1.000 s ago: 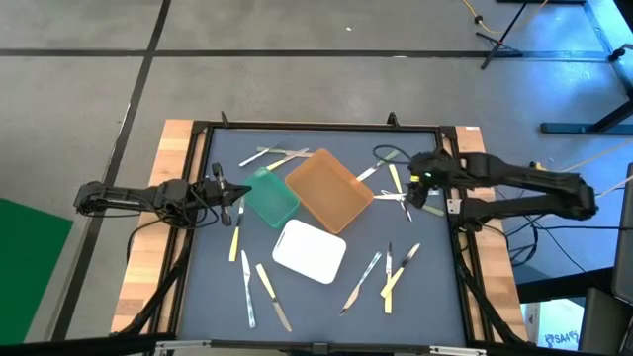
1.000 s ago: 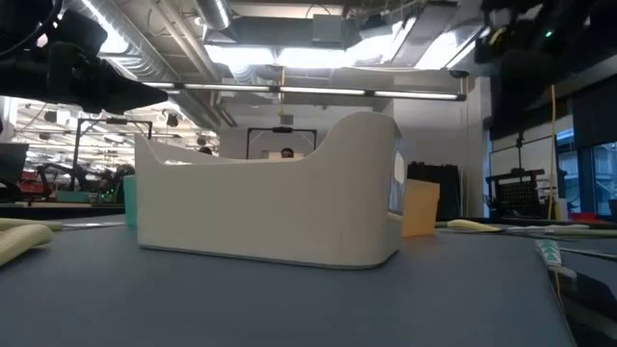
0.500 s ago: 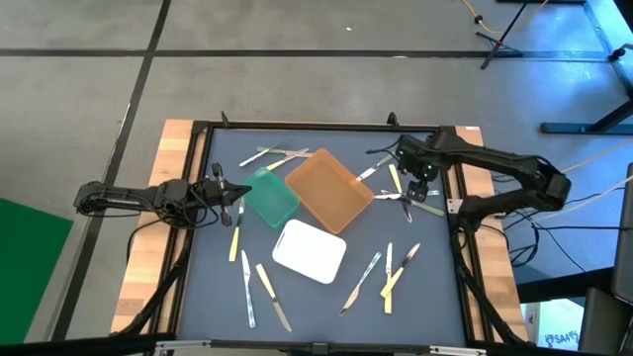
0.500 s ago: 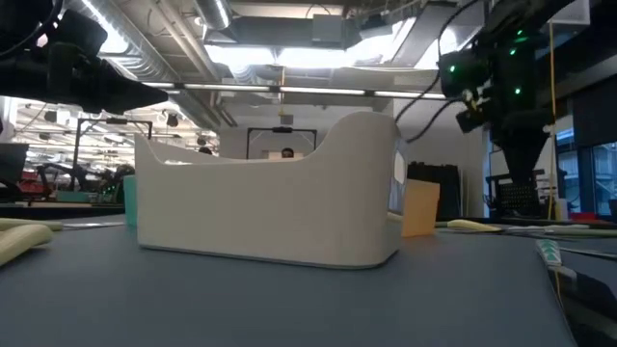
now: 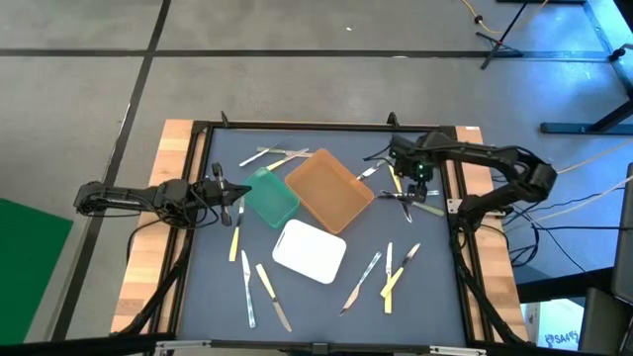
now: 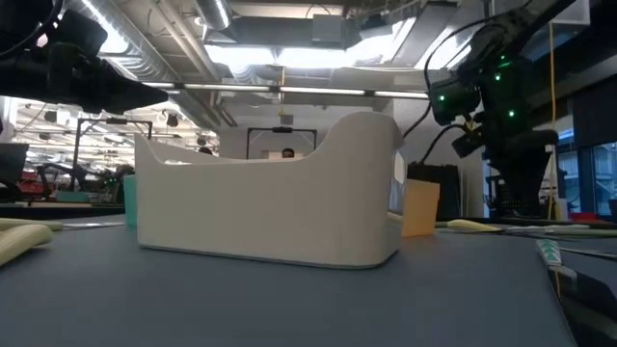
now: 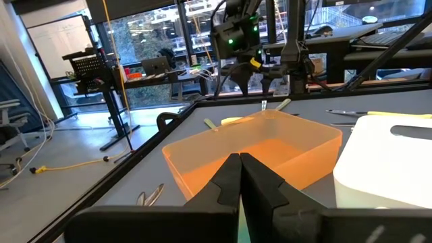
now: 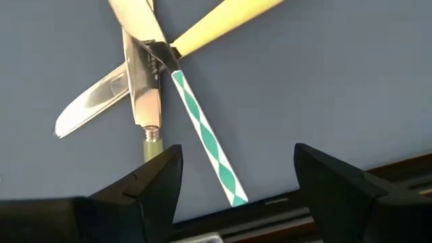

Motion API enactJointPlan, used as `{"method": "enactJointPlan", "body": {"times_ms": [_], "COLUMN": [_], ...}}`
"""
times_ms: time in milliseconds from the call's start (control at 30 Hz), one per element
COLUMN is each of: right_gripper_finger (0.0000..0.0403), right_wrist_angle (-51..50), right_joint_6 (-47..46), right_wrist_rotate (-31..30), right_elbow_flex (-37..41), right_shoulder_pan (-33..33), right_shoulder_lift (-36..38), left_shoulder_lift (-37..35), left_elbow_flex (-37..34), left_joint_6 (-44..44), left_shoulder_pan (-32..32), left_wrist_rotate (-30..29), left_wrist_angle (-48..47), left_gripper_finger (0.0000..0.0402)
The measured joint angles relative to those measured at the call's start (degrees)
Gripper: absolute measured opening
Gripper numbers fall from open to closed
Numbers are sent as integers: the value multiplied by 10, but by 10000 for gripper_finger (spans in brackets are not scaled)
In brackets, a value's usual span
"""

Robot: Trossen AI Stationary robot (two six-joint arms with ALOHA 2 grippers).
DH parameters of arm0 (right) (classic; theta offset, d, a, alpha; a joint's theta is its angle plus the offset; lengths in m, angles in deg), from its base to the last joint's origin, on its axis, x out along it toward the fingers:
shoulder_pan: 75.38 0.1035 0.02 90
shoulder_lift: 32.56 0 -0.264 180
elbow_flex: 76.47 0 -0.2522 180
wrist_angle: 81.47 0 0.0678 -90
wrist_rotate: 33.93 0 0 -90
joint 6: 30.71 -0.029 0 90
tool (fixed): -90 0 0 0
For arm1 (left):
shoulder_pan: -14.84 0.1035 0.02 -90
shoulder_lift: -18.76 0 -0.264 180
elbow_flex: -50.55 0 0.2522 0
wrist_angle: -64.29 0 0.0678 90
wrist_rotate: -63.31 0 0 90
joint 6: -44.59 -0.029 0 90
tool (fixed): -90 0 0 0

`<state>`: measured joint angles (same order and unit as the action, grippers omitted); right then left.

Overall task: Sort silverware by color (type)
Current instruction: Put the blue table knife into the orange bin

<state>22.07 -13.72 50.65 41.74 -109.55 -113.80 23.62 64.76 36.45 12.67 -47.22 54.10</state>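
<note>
The silverware lies scattered on the dark mat: a crossed cluster [image 5: 401, 193] at the right, a group [image 5: 277, 153] at the far left, and others near the front [image 5: 259, 287] [image 5: 391, 267]. My right gripper [image 5: 417, 180] hangs open, pointing down above the right cluster. In its wrist view, a green-and-white patterned handle [image 8: 202, 128], a pale green handle [image 8: 152, 145], a yellow handle [image 8: 223, 20] and knife blades [image 8: 135, 74] lie below the open right gripper [image 8: 236, 169]. My left gripper [image 5: 232, 198] waits shut at the left edge, level, beside the green tray [image 5: 269, 195].
A brown tray [image 5: 329, 188] sits mid-table and a white tray [image 5: 310, 249] nearer the front; both rest flat on the mat. The table's black frame [image 5: 450, 198] runs close to the right of the cluster. Bare mat [image 5: 326, 316] lies along the front.
My right gripper has come down over the right cluster of silverware, tipping to point straight down and rolling about its own axis, its arm swinging toward the far edge. It has stayed open. The silverware has not moved.
</note>
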Motion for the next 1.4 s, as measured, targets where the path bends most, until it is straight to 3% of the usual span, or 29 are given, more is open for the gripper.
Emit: {"method": "enactJointPlan", "body": {"times_ms": [633, 1400], "right_gripper_finger": [269, 268], "right_wrist_angle": [98, 131], "right_joint_6": [4, 16], "right_wrist_rotate": [-19, -25], "right_elbow_flex": [88, 93], "right_shoulder_pan": [0, 0], "right_shoulder_lift": [-5, -33], "left_shoulder_lift": [0, 0], "left_elbow_flex": [0, 0], "left_joint_6": [0, 0], "left_shoulder_pan": [0, 0], "left_wrist_rotate": [0, 0], "left_wrist_angle": [0, 0], "left_gripper_finger": [2, 2]}}
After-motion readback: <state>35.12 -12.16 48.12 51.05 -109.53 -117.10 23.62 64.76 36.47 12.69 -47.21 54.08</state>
